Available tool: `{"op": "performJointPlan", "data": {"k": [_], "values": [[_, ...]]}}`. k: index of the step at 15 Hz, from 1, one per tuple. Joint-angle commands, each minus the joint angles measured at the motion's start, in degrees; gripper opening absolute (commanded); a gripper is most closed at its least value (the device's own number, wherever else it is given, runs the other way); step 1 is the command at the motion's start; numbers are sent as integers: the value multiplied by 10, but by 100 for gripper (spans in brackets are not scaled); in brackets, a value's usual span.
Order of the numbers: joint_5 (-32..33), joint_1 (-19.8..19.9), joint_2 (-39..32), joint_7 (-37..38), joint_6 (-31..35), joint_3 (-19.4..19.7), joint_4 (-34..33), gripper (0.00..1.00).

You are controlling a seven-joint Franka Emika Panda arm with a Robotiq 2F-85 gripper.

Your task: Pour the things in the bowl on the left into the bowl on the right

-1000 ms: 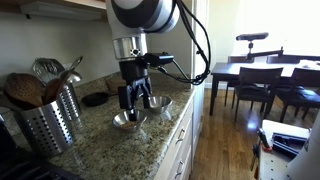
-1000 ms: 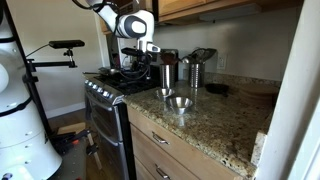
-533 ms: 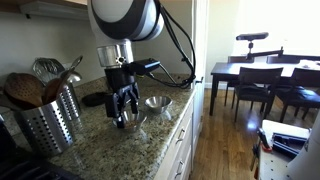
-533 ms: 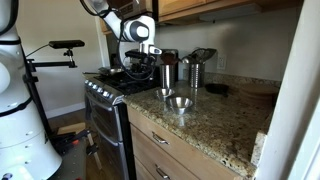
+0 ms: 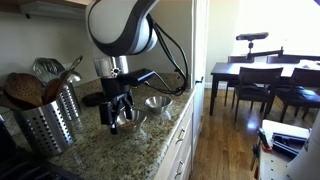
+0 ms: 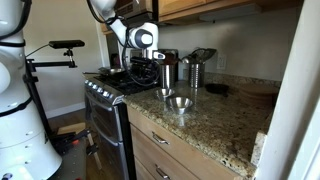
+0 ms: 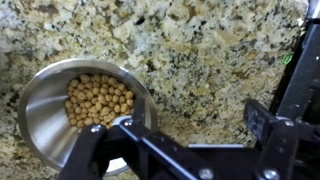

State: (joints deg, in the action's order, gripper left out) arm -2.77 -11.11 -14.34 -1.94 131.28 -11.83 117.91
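Two steel bowls stand on the granite counter. One bowl (image 7: 85, 105) holds chickpeas (image 7: 98, 98); it also shows in an exterior view (image 5: 130, 121). The other bowl (image 5: 157, 102) looks empty and stands beside it. Both show in an exterior view as a far bowl (image 6: 164, 92) and a near bowl (image 6: 180, 102). My gripper (image 7: 192, 122) is open and empty, just above the counter. One finger is at the chickpea bowl's rim, the other over bare granite. It shows in both exterior views (image 5: 118, 110) (image 6: 150, 68).
A steel utensil holder (image 5: 48, 118) with wooden spoons stands close beside the arm. A dark round dish (image 5: 96, 99) lies behind the bowls. Steel canisters (image 6: 196, 70) stand at the wall. The stove (image 6: 105, 85) adjoins the counter. The counter edge (image 5: 178, 118) is near the bowls.
The arm has swung sideways toward the utensil holder and lowered a little. The gripper now stands at the chickpea bowl's side rather than between the bowls. The bowls have not moved.
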Motion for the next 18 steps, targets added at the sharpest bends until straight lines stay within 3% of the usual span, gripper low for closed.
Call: {"op": "performJointPlan", "data": {"k": [1,18], "values": [[15,-4,-15,8,26,8,-9,100],[30,-3,-56,28,77,27,-23,100]]}}
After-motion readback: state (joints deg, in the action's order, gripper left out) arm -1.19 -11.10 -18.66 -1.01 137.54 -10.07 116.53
